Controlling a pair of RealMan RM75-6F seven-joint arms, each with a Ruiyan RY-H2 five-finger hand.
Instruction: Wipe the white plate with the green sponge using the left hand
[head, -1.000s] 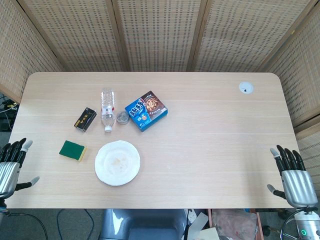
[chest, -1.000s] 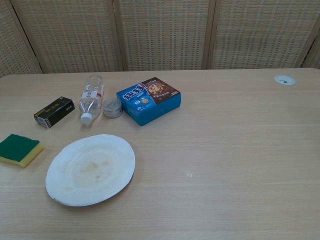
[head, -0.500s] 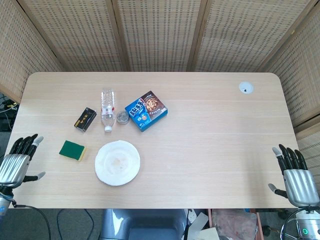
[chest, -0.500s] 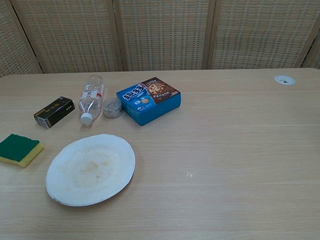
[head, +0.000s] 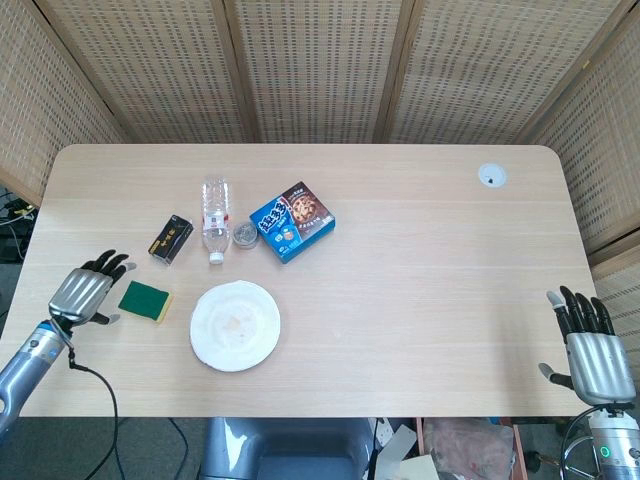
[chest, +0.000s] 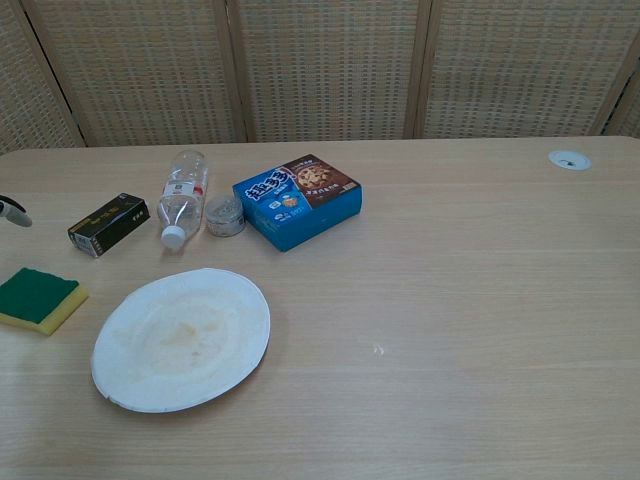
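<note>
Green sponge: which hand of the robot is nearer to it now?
Left. The left hand is beside the green sponge, not touching it. The right hand is far away, at the opposite table edge.

Left hand moves in over the table toward the sponge

Over the last second the left hand (head: 88, 291) has travelled from beyond the table's (head: 420, 300) left edge, down and inward, to a spot over the tabletop just left of the green sponge (head: 145, 301), fingers spread and empty; its forearm now slants in from the lower left corner. In the chest view a dark fingertip (chest: 12, 212) has appeared at the left border, above the sponge. The right hand (head: 592, 352) has slipped slightly lower at the table's right edge.
</note>
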